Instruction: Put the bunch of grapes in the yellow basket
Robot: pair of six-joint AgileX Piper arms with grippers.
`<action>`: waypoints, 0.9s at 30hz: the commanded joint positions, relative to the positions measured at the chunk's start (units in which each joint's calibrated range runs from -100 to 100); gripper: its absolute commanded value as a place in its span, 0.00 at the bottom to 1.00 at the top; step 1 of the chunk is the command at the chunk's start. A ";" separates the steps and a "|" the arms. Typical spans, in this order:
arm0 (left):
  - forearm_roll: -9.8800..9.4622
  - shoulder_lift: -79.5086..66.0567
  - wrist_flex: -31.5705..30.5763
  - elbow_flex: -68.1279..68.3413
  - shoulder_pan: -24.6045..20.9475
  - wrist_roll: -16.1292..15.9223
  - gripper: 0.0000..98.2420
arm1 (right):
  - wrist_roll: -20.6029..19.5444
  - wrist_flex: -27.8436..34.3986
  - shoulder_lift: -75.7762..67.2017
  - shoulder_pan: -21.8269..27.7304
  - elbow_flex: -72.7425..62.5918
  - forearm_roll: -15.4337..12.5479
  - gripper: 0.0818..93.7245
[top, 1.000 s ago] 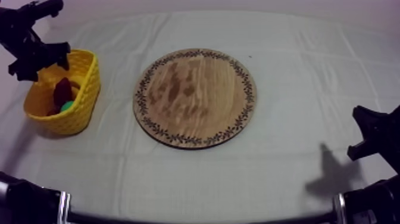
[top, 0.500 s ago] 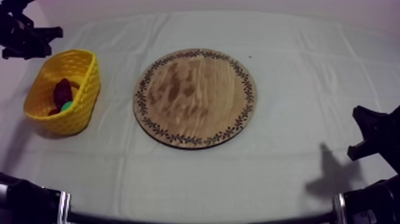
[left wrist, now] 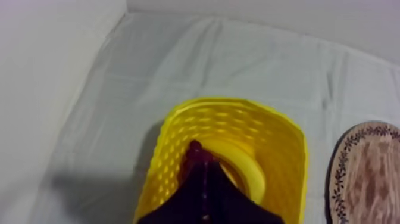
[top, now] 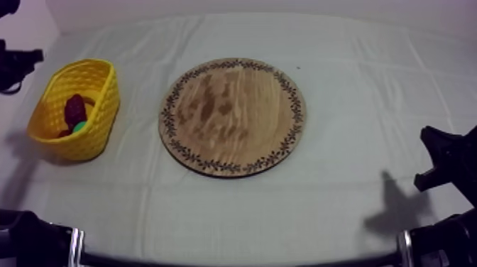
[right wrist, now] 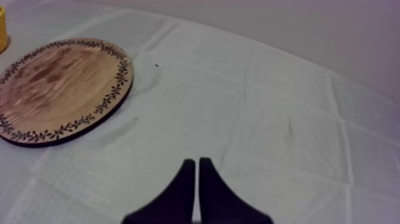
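Cloth, grey-white and creased into a grid of fold lines, spreads from edge to edge. A plain pale wall rises behind its far edge, and another pale surface runs along its left side. The board lies at the middle of the cloth, its grain and patterned rim in full view. The basket stands near the left edge, well apart from the board, with a soft shadow on the cloth to its left. The grapes lie inside the basket as a dark red lump. Something green is just beside them; its kind I cannot tell. The left gripper hangs above the basket, clenched on nothing, its fingers pressed into a narrow wedge. The right gripper sits low over the cloth near its right side, likewise clenched and empty, with the board farther off. The right arm casts a small shadow on the cloth.
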 commanded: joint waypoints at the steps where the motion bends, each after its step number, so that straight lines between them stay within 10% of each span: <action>1: 1.05 -11.26 -0.53 6.54 -0.68 -2.52 0.00 | 0.03 0.00 -0.01 0.02 -0.03 0.01 0.00; 27: 4.78 -50.88 -4.25 37.31 -0.58 -8.96 0.00 | 0.00 0.00 -0.01 0.02 -0.03 0.01 0.00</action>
